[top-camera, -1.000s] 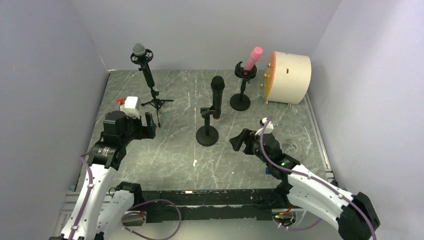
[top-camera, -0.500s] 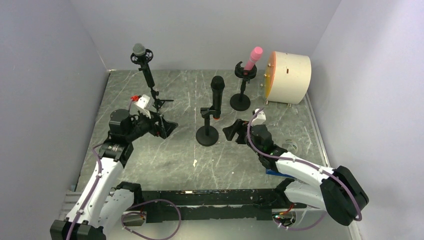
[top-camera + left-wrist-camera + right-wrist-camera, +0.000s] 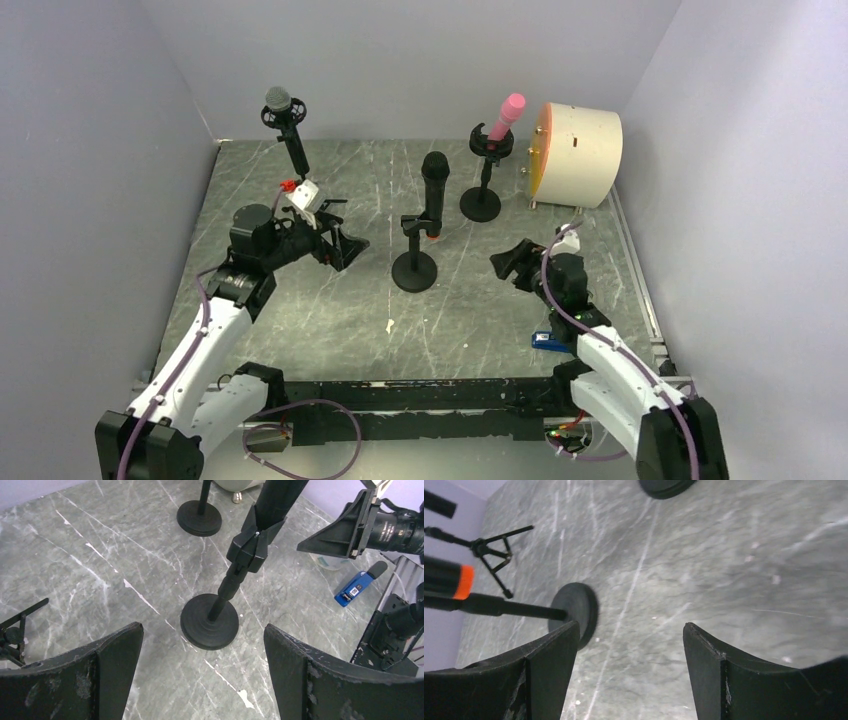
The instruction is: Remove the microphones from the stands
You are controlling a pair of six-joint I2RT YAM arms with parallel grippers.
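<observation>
While matte black microphone [image 3: 434,185] sits in round-based stand [image 3: 414,272], left gripper [image 3: 201,630], right gripper [image 3: 629,627] fingers [image 3: 549,670] apart

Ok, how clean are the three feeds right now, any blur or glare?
Top external: sharp, evenly lit, only soft shadows, no glare. Left wrist: crisp on the middle stand and the table. Right wrist: rolled sideways, so that stand lies horizontal, and the table looks smeared on the right.
</observation>
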